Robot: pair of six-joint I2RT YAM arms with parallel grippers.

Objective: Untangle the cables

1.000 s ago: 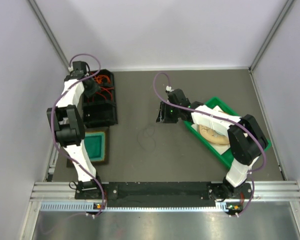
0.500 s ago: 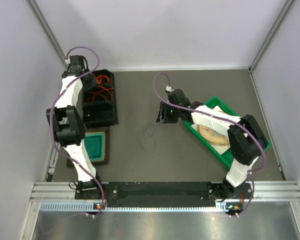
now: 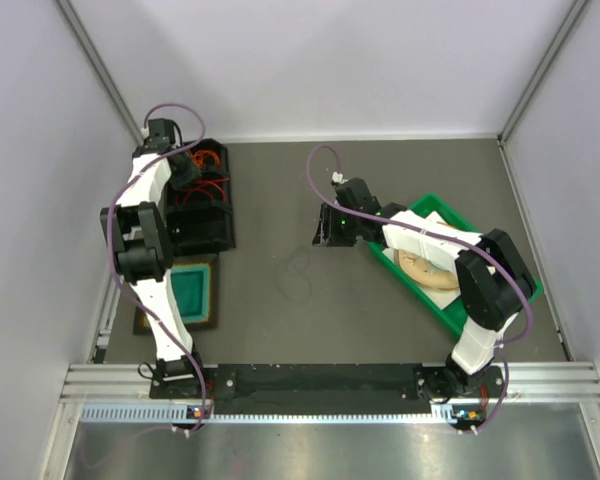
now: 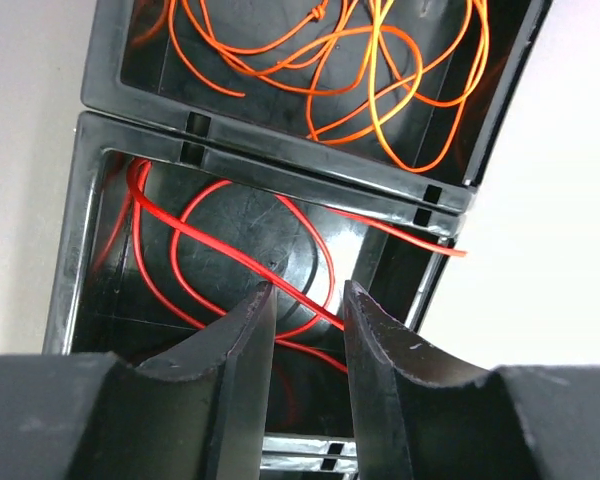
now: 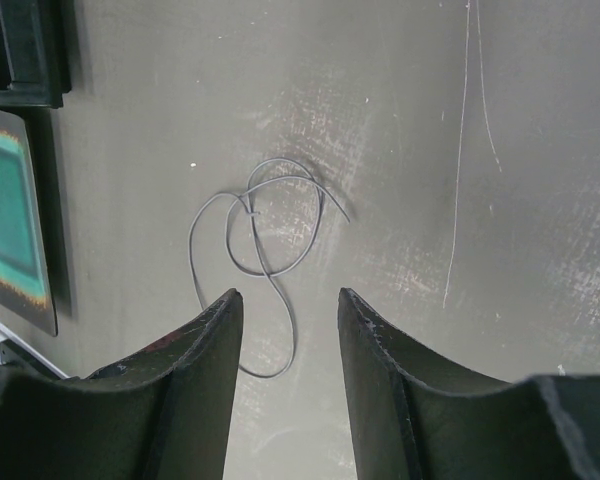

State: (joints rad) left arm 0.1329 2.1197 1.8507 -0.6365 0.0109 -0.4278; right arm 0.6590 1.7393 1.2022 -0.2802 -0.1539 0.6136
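Note:
Orange cables [image 4: 360, 70] lie in loose loops in the far compartment of a black bin [image 4: 280, 165], and a red cable [image 4: 230, 250] loops in the middle compartment. My left gripper [image 4: 307, 300] hangs over the middle compartment, open with a narrow gap. The red cable runs below the gap between its tips. In the top view the left gripper [image 3: 188, 178] is over the bin [image 3: 220, 235] at the back left. A thin dark cable [image 5: 255, 240] lies looped on the table [image 3: 298, 272]. My right gripper [image 5: 288, 295] is open and empty just above it [image 3: 323, 232].
A green tray [image 3: 412, 284] holding a beige object sits under the right arm at the right. A teal pad [image 3: 190, 290] lies in front of the black bin. Grey walls close in the table on three sides.
My left wrist pulled back towards the far wall, then came forward again over the bin. The right arm and the dark cable have not moved.

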